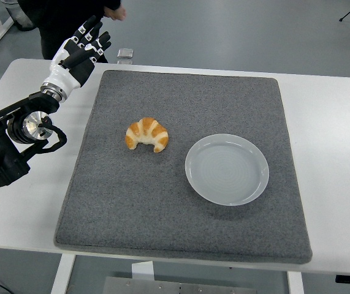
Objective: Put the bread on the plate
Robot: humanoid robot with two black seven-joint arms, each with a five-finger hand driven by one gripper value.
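Note:
A golden croissant (147, 135) lies on the grey mat (181, 214), left of centre. To its right on the same mat sits an empty white plate (227, 169). My left hand (84, 46) is raised over the table's far left corner, well up and to the left of the croissant, fingers extended and holding nothing. The black left arm (12, 138) comes in from the left edge. My right arm does not show.
The mat covers most of the white table (334, 153). A small grey object (125, 54) lies at the table's far edge. A person in dark clothing (64, 15) stands beyond the far left corner, one hand near the top edge.

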